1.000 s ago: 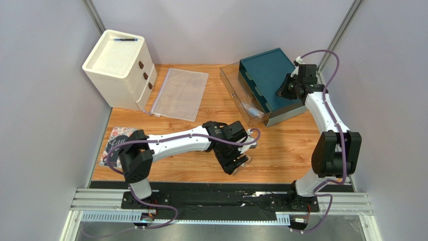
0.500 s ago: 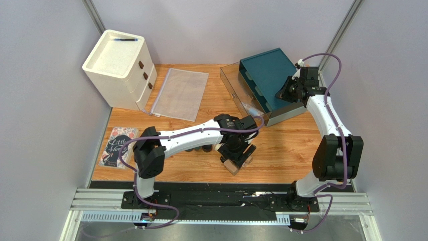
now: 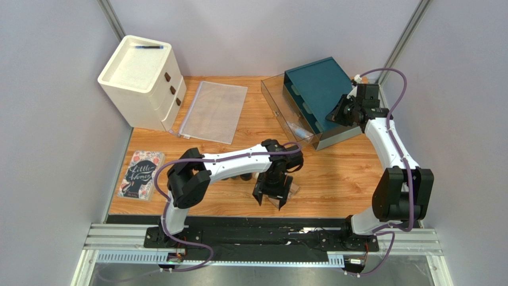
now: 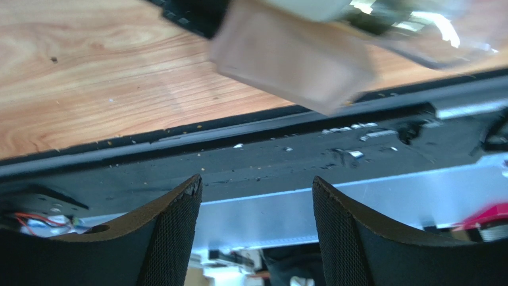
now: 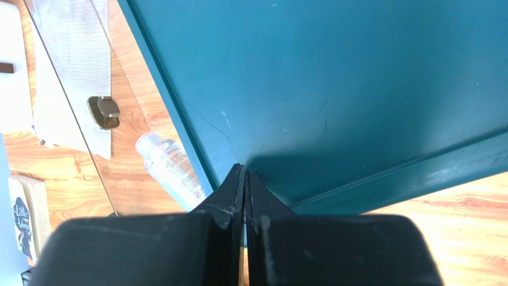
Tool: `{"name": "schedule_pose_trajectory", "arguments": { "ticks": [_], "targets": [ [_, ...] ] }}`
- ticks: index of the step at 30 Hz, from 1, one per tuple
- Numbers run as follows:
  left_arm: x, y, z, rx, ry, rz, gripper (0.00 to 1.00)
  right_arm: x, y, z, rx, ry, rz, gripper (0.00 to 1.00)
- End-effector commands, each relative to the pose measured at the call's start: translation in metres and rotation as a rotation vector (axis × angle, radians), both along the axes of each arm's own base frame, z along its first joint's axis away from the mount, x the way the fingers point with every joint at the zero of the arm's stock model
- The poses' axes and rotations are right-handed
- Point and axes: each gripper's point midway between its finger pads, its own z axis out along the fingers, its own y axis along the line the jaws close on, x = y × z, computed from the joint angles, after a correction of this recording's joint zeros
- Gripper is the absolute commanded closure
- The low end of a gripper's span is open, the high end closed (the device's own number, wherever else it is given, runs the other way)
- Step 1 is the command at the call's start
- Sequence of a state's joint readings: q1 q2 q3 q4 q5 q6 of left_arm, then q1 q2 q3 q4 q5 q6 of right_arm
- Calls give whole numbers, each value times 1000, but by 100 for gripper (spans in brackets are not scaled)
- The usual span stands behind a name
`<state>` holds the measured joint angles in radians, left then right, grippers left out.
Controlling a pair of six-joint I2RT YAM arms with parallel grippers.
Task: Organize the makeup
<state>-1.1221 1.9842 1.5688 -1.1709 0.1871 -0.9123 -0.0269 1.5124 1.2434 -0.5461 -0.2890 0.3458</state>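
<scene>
My left gripper is open and empty near the table's front edge, pointing toward the black rail; in the left wrist view nothing lies between the jaws. A pinkish-beige tube lies just right of it, and its blurred end shows beside a clear bottle. Dark round compacts peek out from under the left forearm. My right gripper is shut and empty over the teal box. Another clear bottle lies in the clear drawer.
A white drawer unit stands at the back left, with a clear zip pouch beside it. A book lies at the left edge. The teal box with its pulled-out clear drawer is at the back right.
My left arm has swung further right and its gripper has turned toward the near edge, now beside the pinkish-beige tube. The right gripper has drawn slightly toward the front over the teal box.
</scene>
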Motion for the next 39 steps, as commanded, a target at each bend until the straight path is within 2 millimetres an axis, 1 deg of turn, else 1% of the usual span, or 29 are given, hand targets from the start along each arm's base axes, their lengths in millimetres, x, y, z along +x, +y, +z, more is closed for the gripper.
{"name": "schedule_pose_trajectory", "arguments": {
  "ticks": [1, 2, 4, 8, 11, 12, 13, 17, 19, 23, 32, 36, 39],
  "targets": [
    [-5, -15, 10, -88, 45, 211, 27, -50, -4, -59, -22, 258, -10, 100],
    [-3, -21, 7, -115, 36, 226, 27, -50, -4, -61, -23, 261, -8, 100],
    [1, -29, 8, -132, 24, 263, 27, -52, -4, -62, -22, 265, -6, 100],
    [19, -44, 16, -178, -47, 310, 27, -53, -4, -61, -22, 261, -4, 100],
    [27, -50, 18, -187, -73, 363, 28, -52, -3, -61, -22, 264, -2, 100],
    [27, -51, 17, -180, -67, 392, 28, -53, -4, -61, -23, 265, -3, 100],
    [26, -52, 12, -172, -60, 405, 28, -52, -4, -62, -24, 267, -2, 100],
    [25, -49, -4, -128, -30, 465, 29, -51, -4, -63, -21, 269, -5, 100],
    [26, -44, -13, -111, -18, 489, 28, -51, -3, -64, -19, 271, -2, 100],
    [32, -41, -23, -99, -10, 534, 28, -50, -5, -65, -19, 273, -5, 100],
    [39, -35, -43, -2, -31, 511, 27, -50, -6, -65, -9, 273, -9, 100],
    [40, -26, -53, 44, -41, 495, 27, -51, -6, -67, -8, 275, -8, 100],
    [39, -19, -54, 63, -49, 483, 29, -51, -6, -68, -4, 278, -11, 100]
  ]
}}
